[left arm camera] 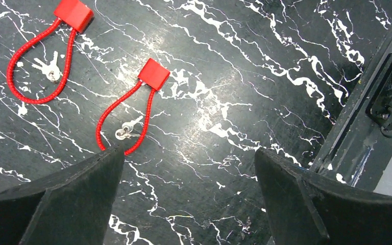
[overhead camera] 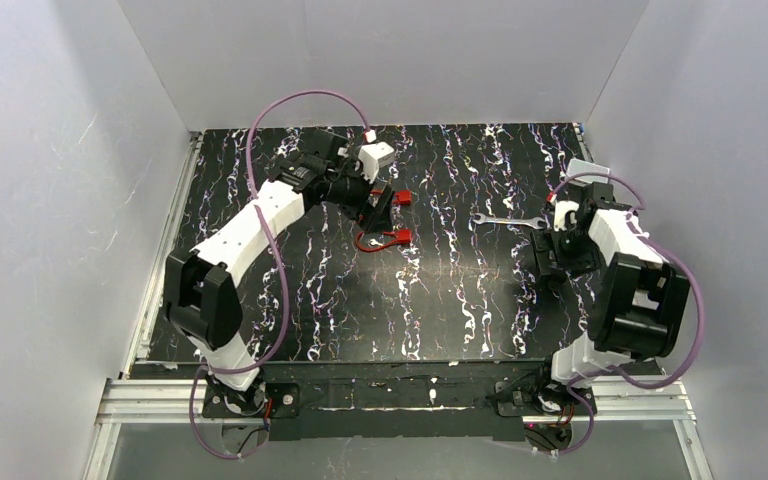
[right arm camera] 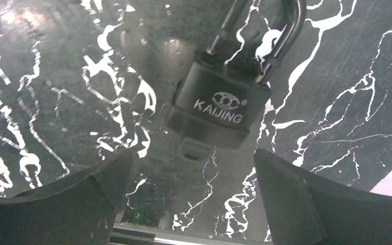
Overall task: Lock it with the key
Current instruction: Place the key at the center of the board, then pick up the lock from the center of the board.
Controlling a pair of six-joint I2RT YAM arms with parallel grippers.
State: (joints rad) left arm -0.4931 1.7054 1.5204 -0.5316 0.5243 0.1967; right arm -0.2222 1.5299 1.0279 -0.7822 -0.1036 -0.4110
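Note:
In the right wrist view a black padlock (right arm camera: 218,106) marked KAIJING lies on the marbled table, its steel shackle (right arm camera: 288,30) pointing away. What looks like a black key head (right arm camera: 194,149) pokes out of its underside. My right gripper (right arm camera: 191,159) hangs open just in front of it, one finger to each side and touching nothing. Whether the shackle is latched I cannot tell. My left gripper (left arm camera: 189,155) is open and empty over bare table, its left fingertip (left arm camera: 109,158) at the cable end of a red cable lock (left arm camera: 154,74).
A second red cable lock (left arm camera: 73,13) lies farther off. Small silver keys (left arm camera: 127,130) lie inside the nearer loop, and other keys (left arm camera: 48,69) inside the farther one. A silver wrench (overhead camera: 505,220) lies left of my right gripper (overhead camera: 550,255). White walls enclose the table.

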